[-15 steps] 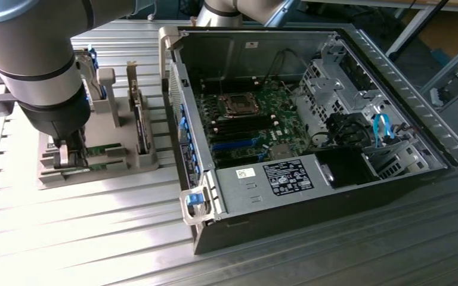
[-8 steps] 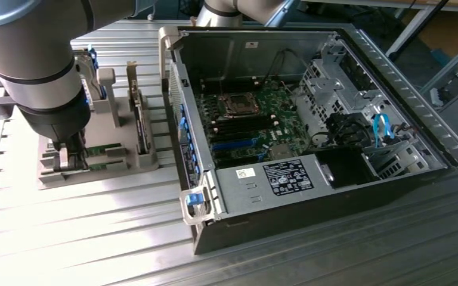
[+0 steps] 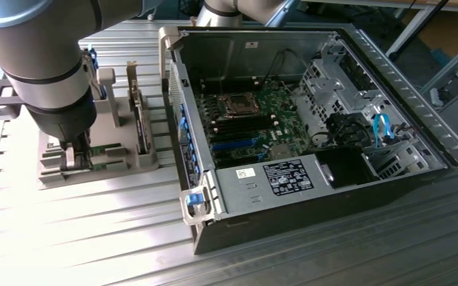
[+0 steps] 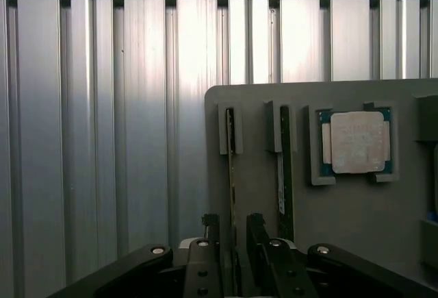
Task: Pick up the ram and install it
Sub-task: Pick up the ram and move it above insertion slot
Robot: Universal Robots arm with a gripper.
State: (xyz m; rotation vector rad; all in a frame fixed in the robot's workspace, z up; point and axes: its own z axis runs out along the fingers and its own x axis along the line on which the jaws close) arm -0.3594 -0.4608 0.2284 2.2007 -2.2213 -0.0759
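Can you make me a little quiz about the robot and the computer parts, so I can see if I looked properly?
1. True or false: the black gripper is shut tight on the square silver processor chip.
2. Pick one. What stands between the gripper's open fingers?
A) a long, thin green ram stick
B) a blue cable
C) a screw
3. Count: how many ram sticks stand on edge in the grey plastic holder?

Key
1. False. The gripper is open and the processor chip sits apart from it in the holder.
2. A
3. Two. The other stick stands beside the first, nearer the chip.
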